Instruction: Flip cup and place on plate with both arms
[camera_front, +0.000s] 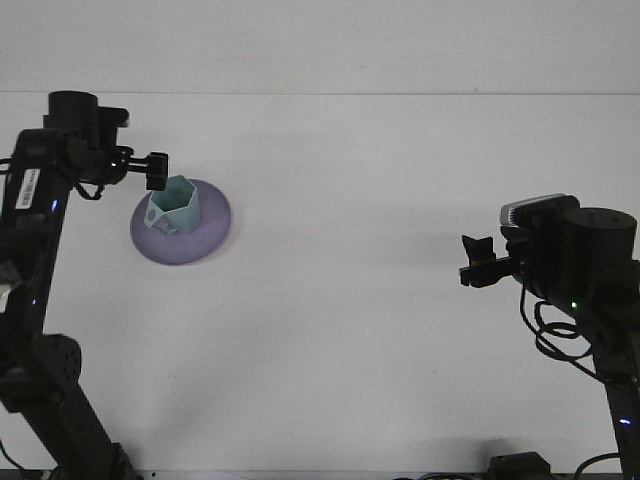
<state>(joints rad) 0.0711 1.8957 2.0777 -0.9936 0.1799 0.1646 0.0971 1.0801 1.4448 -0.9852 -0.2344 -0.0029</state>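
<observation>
A teal faceted cup stands upright, mouth up, on the left part of the purple plate at the table's left. My left gripper hovers just above and to the left of the cup's rim. It is open, apart from the cup and holds nothing. My right gripper hangs far off at the right side of the table, open and empty, pointing left.
The white table stretches between the two arms. The left arm's dark links rise along the left edge. A black box sits at the bottom edge near the right arm's base.
</observation>
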